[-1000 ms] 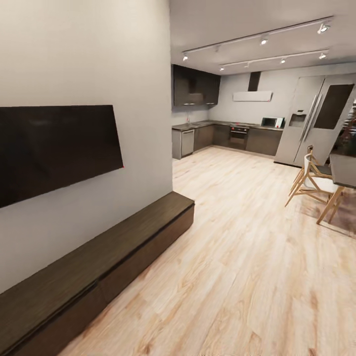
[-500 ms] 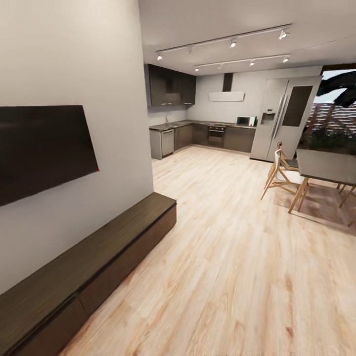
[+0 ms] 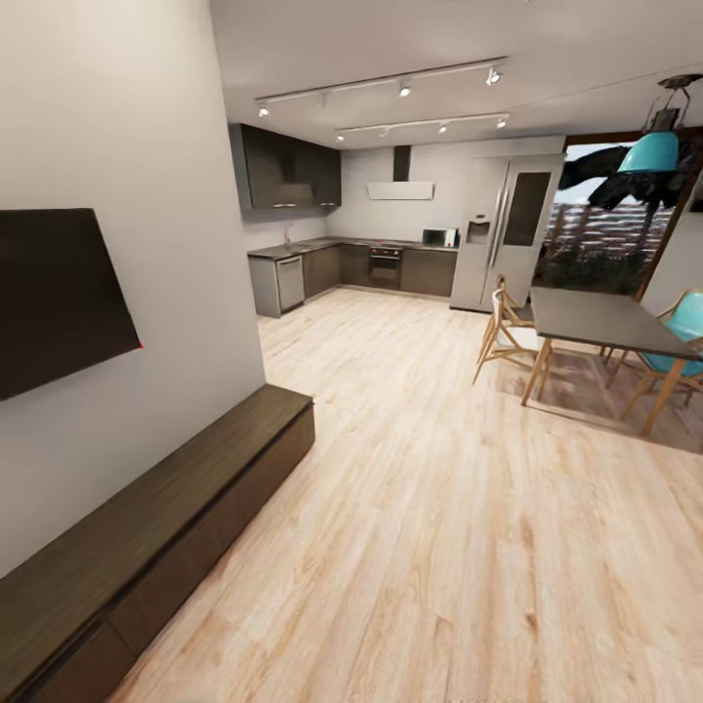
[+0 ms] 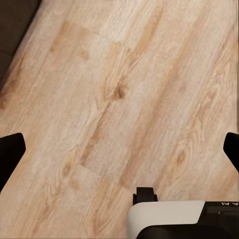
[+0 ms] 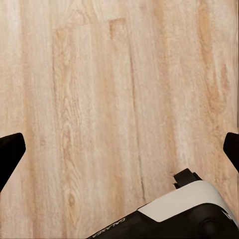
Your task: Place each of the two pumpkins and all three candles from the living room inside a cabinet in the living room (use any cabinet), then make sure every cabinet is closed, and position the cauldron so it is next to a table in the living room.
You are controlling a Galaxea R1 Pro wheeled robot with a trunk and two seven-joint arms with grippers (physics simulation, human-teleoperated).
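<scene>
The long low dark brown cabinet (image 3: 166, 508) runs along the wall at the left of the head view, under a wall-mounted TV, and its flat fronts sit flush. A dark corner of the cabinet (image 4: 11, 22) also shows in the left wrist view. My left gripper (image 4: 119, 149) hangs open over bare wood floor, its black fingertips (image 4: 10, 149) far apart. My right gripper (image 5: 119, 149) is open too, over floor planks, holding nothing. The pumpkins, candles, cauldron and low table are out of view.
A black TV (image 3: 54, 298) hangs on the left wall. A taller dining table (image 3: 600, 322) with wooden and teal chairs stands at the right. The kitchen units (image 3: 371, 268) and a fridge (image 3: 503, 229) are far ahead. Light wood floor (image 3: 439, 508) lies between.
The whole head view has shifted left, so the camera has turned right. Teal chairs and a teal hanging lamp have come into view.
</scene>
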